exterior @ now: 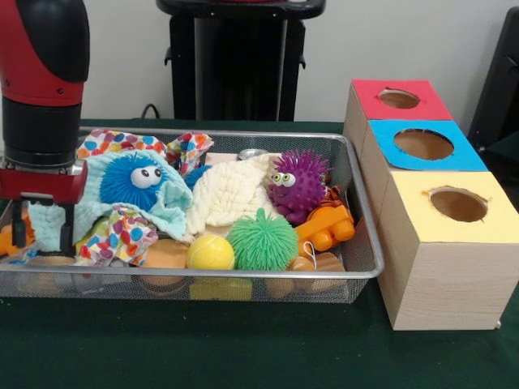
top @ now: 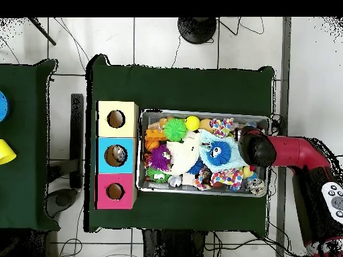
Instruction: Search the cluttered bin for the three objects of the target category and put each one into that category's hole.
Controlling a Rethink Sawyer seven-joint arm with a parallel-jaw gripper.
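Overhead only: can (top: pixel 254 187) (bin corner)

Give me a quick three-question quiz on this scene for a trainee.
1. True or false: the purple spiky ball lies outside the wire bin.
2. The middle hole has which surround? A red, B blue, C yellow.
3. Fill in: in the front view, the gripper is at the bin's ___ end.
Key: 1 false; 2 B; 3 left.
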